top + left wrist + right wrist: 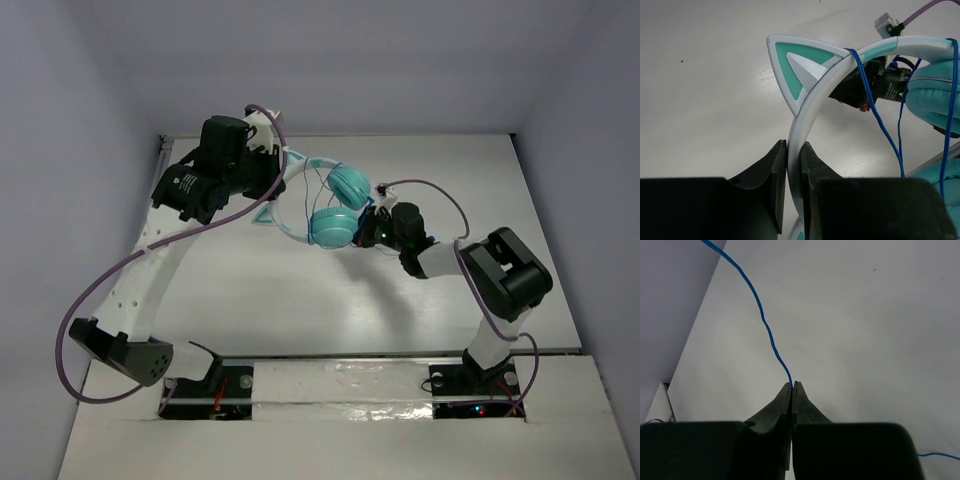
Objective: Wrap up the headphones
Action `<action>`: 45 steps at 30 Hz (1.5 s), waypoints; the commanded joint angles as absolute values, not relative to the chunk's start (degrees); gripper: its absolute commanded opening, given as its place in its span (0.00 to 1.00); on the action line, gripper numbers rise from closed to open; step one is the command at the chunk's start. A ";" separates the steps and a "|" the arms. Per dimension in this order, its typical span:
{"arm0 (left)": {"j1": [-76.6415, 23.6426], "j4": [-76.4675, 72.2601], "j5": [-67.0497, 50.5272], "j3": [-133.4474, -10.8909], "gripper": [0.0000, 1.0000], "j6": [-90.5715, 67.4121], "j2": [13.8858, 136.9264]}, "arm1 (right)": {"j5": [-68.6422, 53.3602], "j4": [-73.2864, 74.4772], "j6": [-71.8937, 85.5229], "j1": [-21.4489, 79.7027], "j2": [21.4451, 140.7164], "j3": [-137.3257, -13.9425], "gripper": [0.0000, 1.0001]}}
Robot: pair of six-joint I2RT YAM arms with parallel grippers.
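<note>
The headphones (335,205) hang above the table at the back centre, with two turquoise ear cups and a pale headband (805,120) that carries a cat-ear point (797,67). My left gripper (794,150) is shut on the headband just below that ear and holds the headphones up; it also shows in the top view (272,180). The thin blue cord (880,120) loops over the headband near the cups. My right gripper (793,385) is shut on the cord (760,310), which runs up and left from its tips. In the top view the right gripper (372,232) sits just right of the lower cup.
Thick purple robot cables (95,290) (440,190) loop beside the left arm and over the right arm. The right arm's wrist (875,87) is well below the headband. White walls bound the table on the left, back and right.
</note>
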State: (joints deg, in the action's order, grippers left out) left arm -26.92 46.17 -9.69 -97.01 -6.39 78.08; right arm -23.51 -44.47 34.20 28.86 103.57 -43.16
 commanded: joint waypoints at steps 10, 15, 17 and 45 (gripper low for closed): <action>-26.89 44.03 -6.86 -100.99 0.00 -7.21 75.67 | -4.93 -54.75 42.97 27.77 97.22 -33.05 0.00; -26.89 43.68 -5.45 -98.71 0.00 -7.03 75.67 | 2.19 -54.67 44.64 26.72 91.07 -29.97 0.00; -26.89 43.42 -5.98 -97.65 0.00 -6.77 75.67 | 4.12 -53.01 45.00 25.22 87.21 -29.79 0.00; -32.61 38.58 -14.77 -86.31 0.00 -3.43 73.48 | 7.39 -26.81 32.78 9.50 78.75 -56.41 0.00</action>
